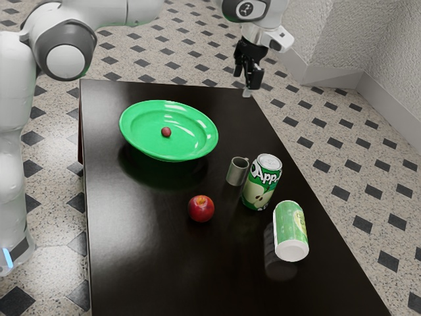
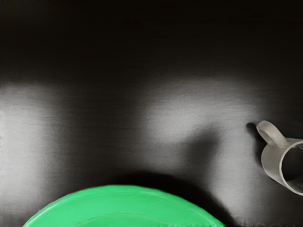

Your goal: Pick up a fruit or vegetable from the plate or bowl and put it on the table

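The small red fruit (image 1: 166, 132) lies in the green plate (image 1: 135, 145), near the table's (image 1: 145, 263) far edge and toward its far-left corner in the exterior view. The gripper (image 1: 249, 80) hangs by the far-right corner there, well apart from the fruit; I cannot tell whether it is apart or together. In the wrist view, the plate's rim and the grey mug (image 2: 272, 161) show. The mug stands between the plate and the apple-print can (image 1: 260, 185), toward the exterior view's right edge of the table. A red apple (image 1: 201, 209) sits nearer the middle, and a green-and-white can (image 1: 289, 227) is near that right edge.
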Robot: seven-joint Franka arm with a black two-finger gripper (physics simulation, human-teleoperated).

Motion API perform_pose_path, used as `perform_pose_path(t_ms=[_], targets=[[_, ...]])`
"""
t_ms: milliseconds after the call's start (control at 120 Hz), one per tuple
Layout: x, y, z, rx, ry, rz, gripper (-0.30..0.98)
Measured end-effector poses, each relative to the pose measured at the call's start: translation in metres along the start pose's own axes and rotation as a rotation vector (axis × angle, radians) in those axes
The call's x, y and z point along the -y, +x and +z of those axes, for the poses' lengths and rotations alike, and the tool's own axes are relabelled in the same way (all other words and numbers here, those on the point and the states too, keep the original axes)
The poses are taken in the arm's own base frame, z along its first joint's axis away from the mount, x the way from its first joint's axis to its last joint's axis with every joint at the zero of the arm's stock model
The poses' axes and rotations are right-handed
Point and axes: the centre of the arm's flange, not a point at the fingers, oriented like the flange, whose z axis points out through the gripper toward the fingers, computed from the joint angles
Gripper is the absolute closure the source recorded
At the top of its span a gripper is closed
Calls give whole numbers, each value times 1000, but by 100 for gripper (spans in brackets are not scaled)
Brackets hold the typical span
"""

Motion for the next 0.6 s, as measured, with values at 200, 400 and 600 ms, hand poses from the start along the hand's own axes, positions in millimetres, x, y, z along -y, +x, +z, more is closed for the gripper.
perform_pose_path(t_ms=[200,400,600], targets=[[-19,-8,-36,-65,-25,59,0],[-37,-1,-32,-60,-34,109,0],[-13,9,12,4,-47,85,0]])
